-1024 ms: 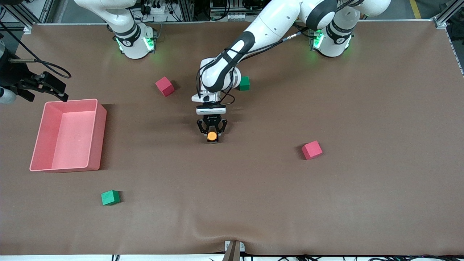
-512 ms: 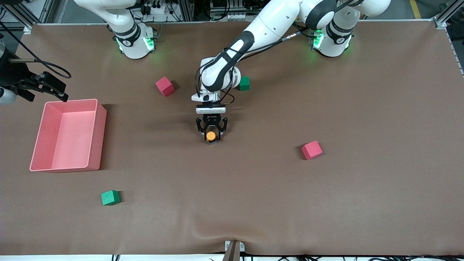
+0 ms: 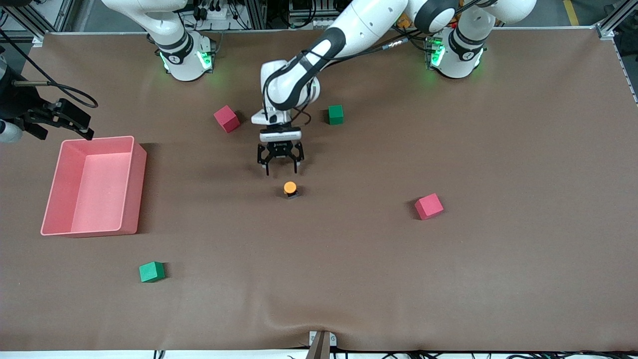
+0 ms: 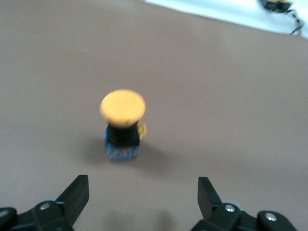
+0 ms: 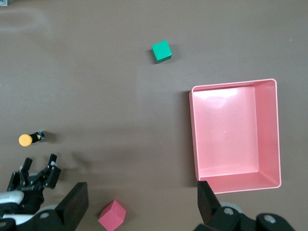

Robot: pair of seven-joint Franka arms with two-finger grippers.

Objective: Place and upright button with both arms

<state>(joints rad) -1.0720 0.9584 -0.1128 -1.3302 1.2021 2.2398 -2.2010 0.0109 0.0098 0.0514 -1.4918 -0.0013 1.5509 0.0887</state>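
A brown mat (image 3: 448, 279) covered the table, with metal framing and cabling along the top edge of the front view and a pink bin (image 3: 92, 185) at its middle left. At the centre of that view the button (image 3: 290, 189) stood upright on the mat, orange cap up, just below the left gripper (image 3: 280, 169), whose fingers were spread wide and clear of it. The right gripper (image 5: 139, 202) waited high over the bin, fingers also wide apart and holding nothing.
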